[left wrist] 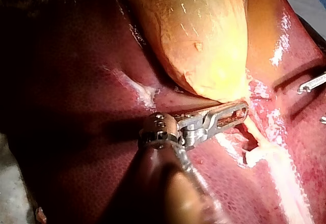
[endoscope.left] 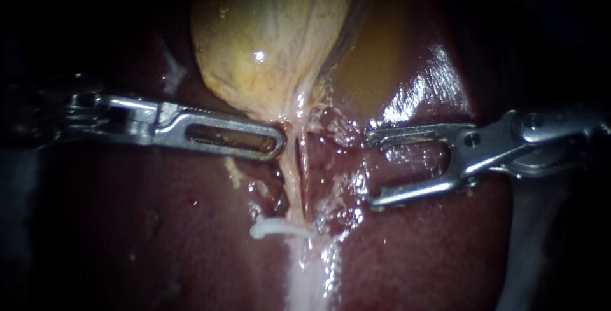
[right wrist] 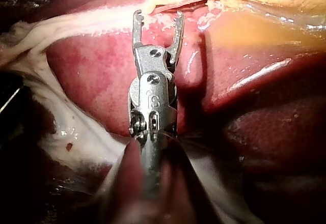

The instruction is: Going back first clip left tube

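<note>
The yellow gallbladder (endoscope.left: 273,37) lies on the dark red liver (endoscope.left: 159,222). From its neck a pale tube (endoscope.left: 291,180) runs down. A small white piece (endoscope.left: 270,228), which looks like a clip, lies across this tube low down. My left instrument (endoscope.left: 279,142) comes in from the left; its slotted jaws lie together, shut on tissue at the gallbladder's neck. My right instrument (endoscope.left: 371,170) stands to the right of the tube, apart from it. Its jaws are open and hold nothing, as the right wrist view (right wrist: 158,16) also shows.
Ragged, wet, dissected tissue (endoscope.left: 337,190) lies between the tube and my right instrument's jaws. A broad white band (endoscope.left: 312,273) continues down from the clip. The liver (left wrist: 76,107) surrounds the site on all sides. The edges of the endoscope view are dark.
</note>
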{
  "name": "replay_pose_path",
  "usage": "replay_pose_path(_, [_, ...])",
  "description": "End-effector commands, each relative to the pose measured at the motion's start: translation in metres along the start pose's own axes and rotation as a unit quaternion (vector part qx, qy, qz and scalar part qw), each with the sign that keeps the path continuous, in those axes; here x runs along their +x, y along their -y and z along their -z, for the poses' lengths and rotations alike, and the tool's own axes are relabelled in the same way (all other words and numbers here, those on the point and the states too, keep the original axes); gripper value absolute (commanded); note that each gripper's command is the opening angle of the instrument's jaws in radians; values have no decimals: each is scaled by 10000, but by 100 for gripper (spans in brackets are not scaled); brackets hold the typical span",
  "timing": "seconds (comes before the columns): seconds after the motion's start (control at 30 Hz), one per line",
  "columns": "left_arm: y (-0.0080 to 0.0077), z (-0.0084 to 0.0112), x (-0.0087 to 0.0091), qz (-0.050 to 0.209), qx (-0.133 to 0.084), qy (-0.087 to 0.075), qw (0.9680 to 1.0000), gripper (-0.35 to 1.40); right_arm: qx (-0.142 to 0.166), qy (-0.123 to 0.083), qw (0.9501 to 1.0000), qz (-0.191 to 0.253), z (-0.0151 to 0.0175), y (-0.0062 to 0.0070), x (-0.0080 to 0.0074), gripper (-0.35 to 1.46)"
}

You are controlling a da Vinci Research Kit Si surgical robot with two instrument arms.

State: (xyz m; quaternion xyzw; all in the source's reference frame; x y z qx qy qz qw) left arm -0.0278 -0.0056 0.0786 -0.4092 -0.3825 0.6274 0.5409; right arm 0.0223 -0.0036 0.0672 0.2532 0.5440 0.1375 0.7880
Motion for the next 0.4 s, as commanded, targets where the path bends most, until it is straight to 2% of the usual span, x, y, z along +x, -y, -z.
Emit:
replay_pose_path(0.03, [-1,2,1,4,-6,4,10000,-35,0,0,10000,-1,0,0,1,50])
replay_pose_path(0.4, [-1,3,1,5,-9,8,10000,-35,-2,-1,10000,-2,0,0,1,50])
